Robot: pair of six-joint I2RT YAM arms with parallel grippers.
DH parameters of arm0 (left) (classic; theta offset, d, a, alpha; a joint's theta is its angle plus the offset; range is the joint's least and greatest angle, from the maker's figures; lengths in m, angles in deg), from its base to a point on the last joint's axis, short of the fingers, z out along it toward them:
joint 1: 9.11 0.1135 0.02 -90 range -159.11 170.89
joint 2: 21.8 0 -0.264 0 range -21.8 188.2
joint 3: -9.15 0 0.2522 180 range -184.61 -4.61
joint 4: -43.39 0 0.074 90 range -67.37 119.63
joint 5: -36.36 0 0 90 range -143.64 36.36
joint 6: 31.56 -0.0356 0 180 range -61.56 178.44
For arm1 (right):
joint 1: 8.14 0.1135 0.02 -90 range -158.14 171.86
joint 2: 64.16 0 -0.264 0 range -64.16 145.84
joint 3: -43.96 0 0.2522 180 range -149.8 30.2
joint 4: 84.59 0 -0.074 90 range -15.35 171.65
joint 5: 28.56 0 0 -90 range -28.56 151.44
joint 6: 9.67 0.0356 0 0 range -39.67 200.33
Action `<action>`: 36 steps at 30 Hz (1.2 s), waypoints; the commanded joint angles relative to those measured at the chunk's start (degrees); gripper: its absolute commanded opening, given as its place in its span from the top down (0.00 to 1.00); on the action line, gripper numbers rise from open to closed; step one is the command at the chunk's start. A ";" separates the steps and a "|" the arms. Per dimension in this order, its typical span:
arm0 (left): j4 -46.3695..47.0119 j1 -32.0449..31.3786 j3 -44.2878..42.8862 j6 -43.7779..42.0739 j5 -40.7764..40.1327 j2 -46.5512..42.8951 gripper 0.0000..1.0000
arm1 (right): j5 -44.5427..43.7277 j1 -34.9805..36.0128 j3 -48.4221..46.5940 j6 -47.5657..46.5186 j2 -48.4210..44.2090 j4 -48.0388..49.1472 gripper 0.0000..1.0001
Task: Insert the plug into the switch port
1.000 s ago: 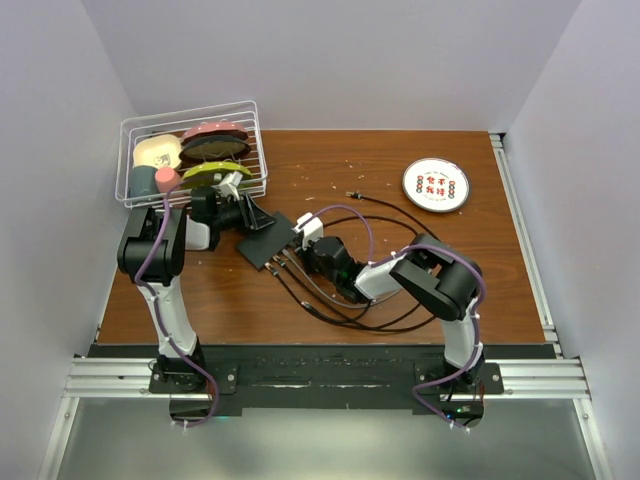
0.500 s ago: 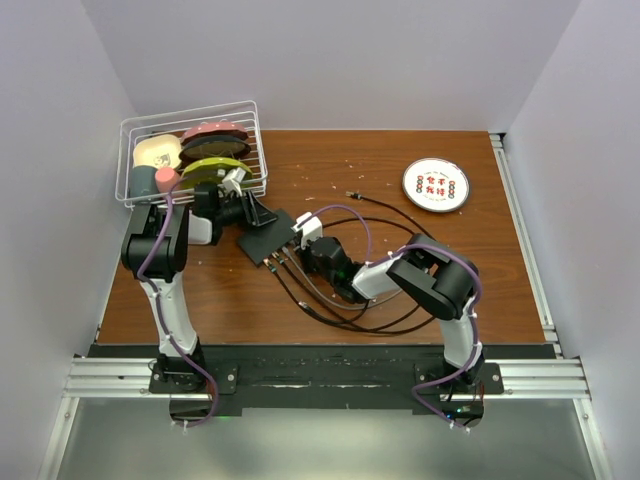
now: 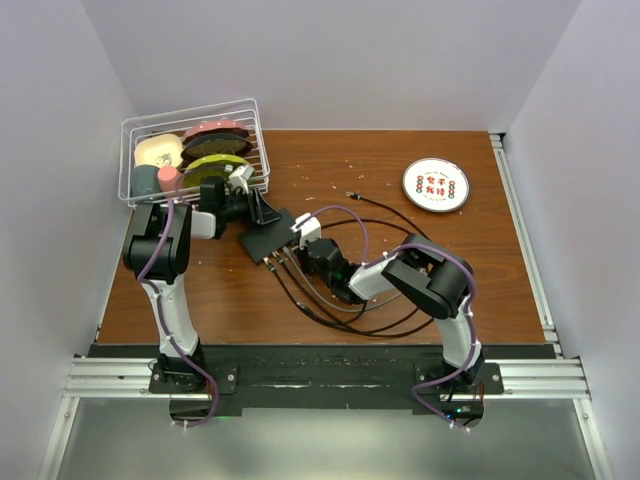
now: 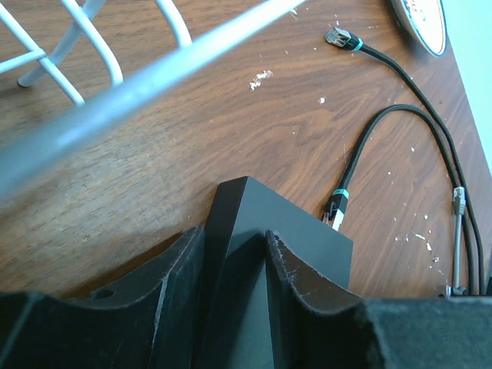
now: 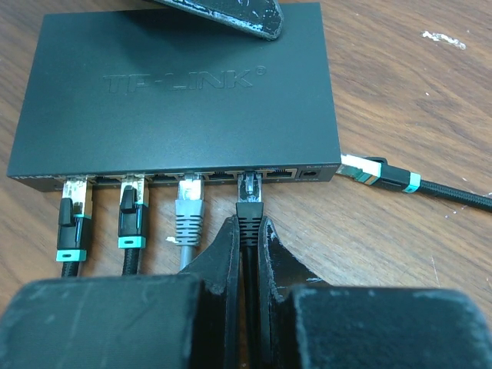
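Note:
The matte-black switch lies on the wood, its port row along the near edge. My right gripper is shut on a black plug, whose tip sits in the mouth of a switch port just right of a grey plug. My left gripper is shut on the switch's far corner, one finger on top and one underneath. From above, the switch lies between the left gripper and the right gripper.
Two black plugs with teal bands fill the left ports. Another teal-banded plug lies at the switch's right end. Cables loop in front of the right arm. A wire basket stands back left, a white disc back right.
The right gripper has pushed forward and left with the plug toward the switch. The left gripper and the switch have shifted slightly toward the basket.

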 commanded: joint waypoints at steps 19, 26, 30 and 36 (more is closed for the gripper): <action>-18.75 -10.01 5.15 -3.94 3.53 -0.99 0.74 | -5.82 -0.41 -7.33 1.02 2.43 -0.91 1.00; -19.98 -11.85 6.47 -4.20 3.36 -0.91 0.89 | -7.31 -0.50 -8.39 0.58 2.96 -0.12 1.00; -21.03 -12.29 7.09 -4.29 2.48 -0.82 1.00 | -7.75 -0.76 -10.15 1.63 3.49 -2.48 1.00; -21.56 -13.43 7.35 -4.73 2.74 -0.73 1.00 | -8.10 -1.03 -12.08 0.93 3.49 -3.37 1.00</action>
